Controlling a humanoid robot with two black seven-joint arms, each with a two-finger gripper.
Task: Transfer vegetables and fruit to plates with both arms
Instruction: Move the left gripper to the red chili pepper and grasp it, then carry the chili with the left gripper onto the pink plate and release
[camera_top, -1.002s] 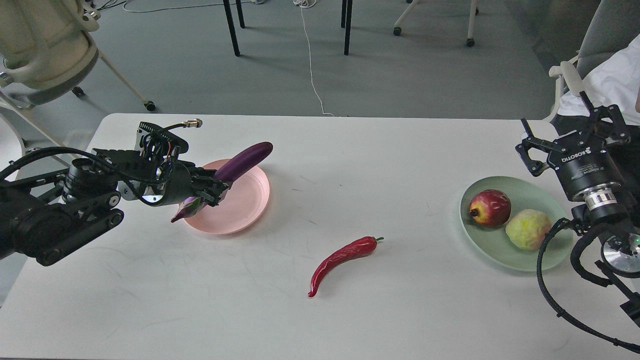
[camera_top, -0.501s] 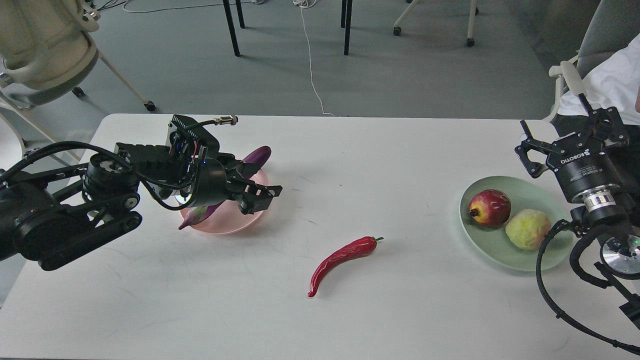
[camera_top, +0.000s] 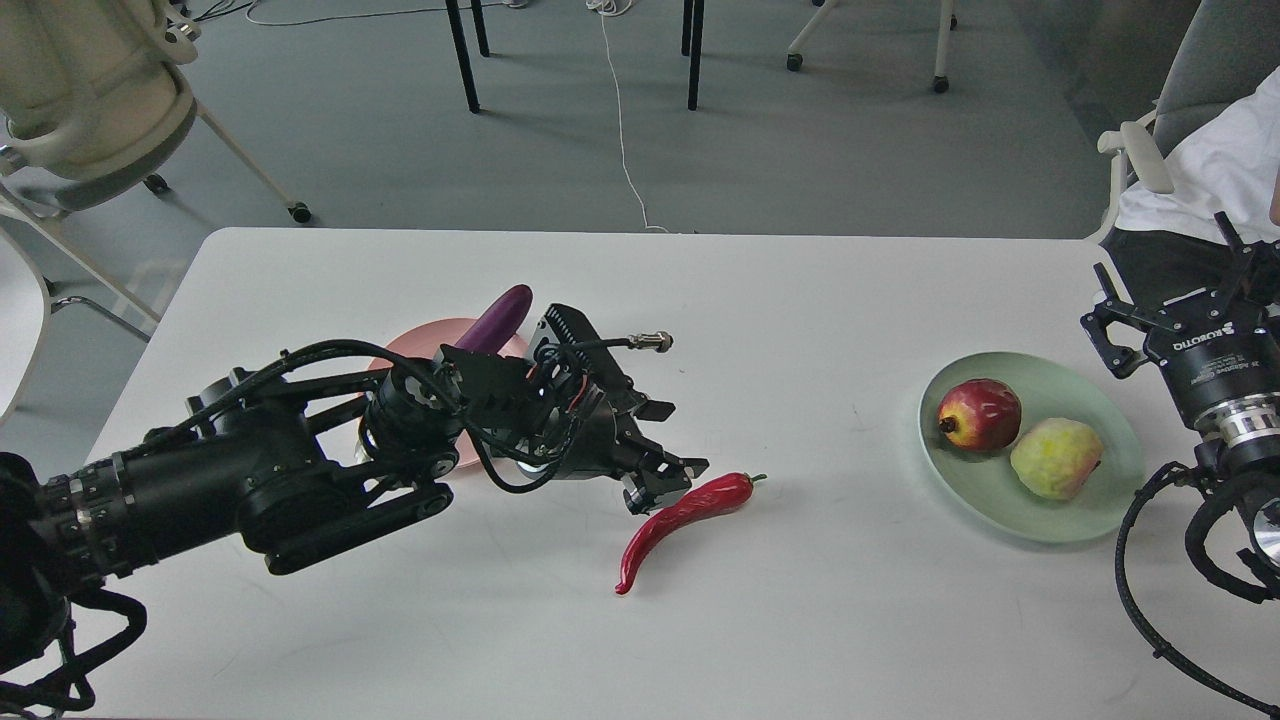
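The purple eggplant (camera_top: 497, 319) lies on the pale pink plate (camera_top: 414, 346); my left arm hides most of both. The red chili pepper (camera_top: 684, 512) lies on the white table near the middle. My left gripper (camera_top: 664, 482) is open and empty, right at the chili's upper left side, close to its stem end. The dark-red fruit (camera_top: 980, 413) and the yellow-green fruit (camera_top: 1056, 458) sit side by side on the mint green plate (camera_top: 1010, 510). My right gripper (camera_top: 1172, 292) is open and empty, beyond the green plate's far right rim.
The white table (camera_top: 800, 620) runs to its front edge below the chili. Chairs, table legs and a white cable stand on the grey floor behind. A seated person in white (camera_top: 1215, 170) is at the far right.
My left gripper let go of the eggplant on the pink plate and moved right and forward to the chili. My right gripper drew back a little to the right.
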